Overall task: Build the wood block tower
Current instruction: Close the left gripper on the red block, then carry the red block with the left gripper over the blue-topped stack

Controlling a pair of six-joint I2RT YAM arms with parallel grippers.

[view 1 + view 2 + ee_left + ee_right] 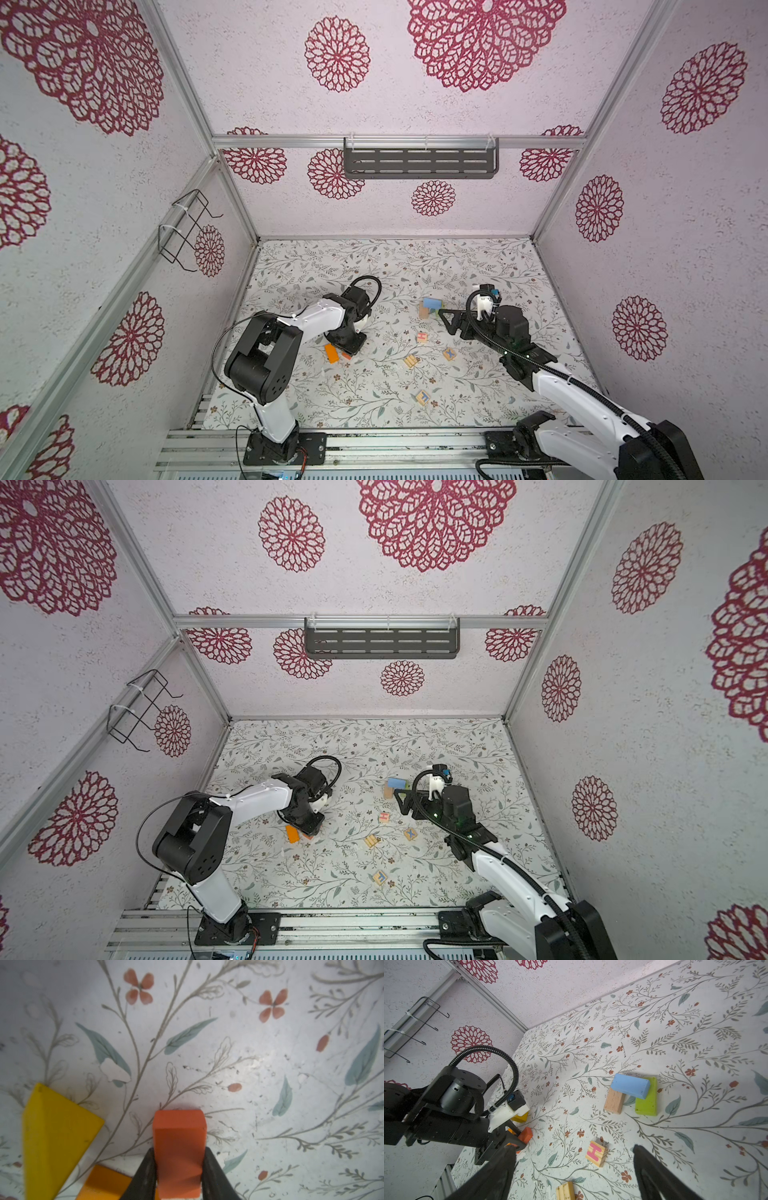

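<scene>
Our left gripper (179, 1149) pinches a smooth, rectangular orange wood block (179, 1126); our right gripper (573, 1147) gapes wide, empty.

Orange block (179, 1153): painted wood, matt, smooth. H cube (596, 1153): bare wood, visible grain. Table cover (270, 1068): printed sheet, scuffed, faint sheen. Frame rail (299, 142): bare metal.

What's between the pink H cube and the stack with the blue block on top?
Nothing: the right wrist view shows only bare floral mat between the H cube and the stack.
</scene>
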